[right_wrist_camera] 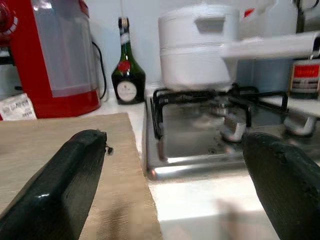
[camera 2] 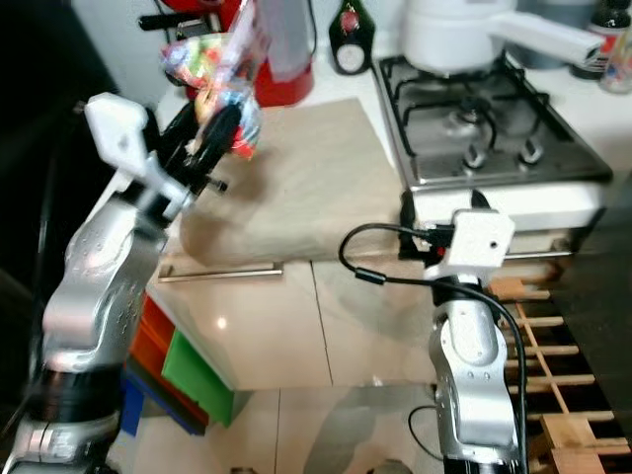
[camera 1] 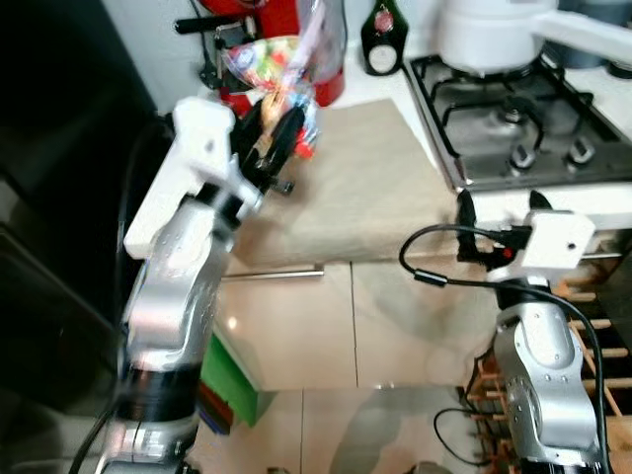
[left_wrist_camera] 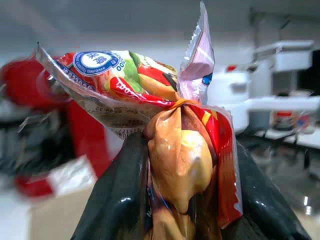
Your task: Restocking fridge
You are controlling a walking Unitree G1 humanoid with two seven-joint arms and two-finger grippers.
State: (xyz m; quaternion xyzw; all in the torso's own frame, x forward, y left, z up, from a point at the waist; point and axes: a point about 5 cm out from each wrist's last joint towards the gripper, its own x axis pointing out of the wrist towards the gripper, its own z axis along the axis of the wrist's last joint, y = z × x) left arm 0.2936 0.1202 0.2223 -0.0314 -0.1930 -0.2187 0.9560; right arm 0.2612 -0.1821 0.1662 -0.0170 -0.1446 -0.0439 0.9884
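I am seeing the left gripper (camera 1: pixel 279 138) raised over the left part of the white counter (camera 1: pixel 375 188), and its two black fingers (left_wrist_camera: pixel 117 200) are clamping a snack bag (left_wrist_camera: pixel 165 130) between them. The fingers are pinching the bag at its lower, knotted part, where an orange band is cinching the wrapper; the crinkled top of the bag is fanning out above the fingertips. Through the clear film I am making out an orange-brown lump inside. The print on the wrapper is showing red, green and yellow food pictures, and a round blue-and-white seal is sitting near the top corner. Its lettering is too small and blurred for me to read.

From the head camera the bag is hanging in front of a red appliance (camera 1: pixel 286 39) that is standing at the back of the counter. A dark bottle (right_wrist_camera: pixel 128 67) with a red seal and a pale round label is standing beside it against the wall; I cannot read that label either.

The right gripper (right_wrist_camera: pixel 175 185) is hovering low at the front edge of the counter, just before the gas hob (camera 1: pixel 513 118), with its fingers spread wide and nothing between them. A white pot (right_wrist_camera: pixel 197 45) with a long handle is sitting on the hob's rear burner.
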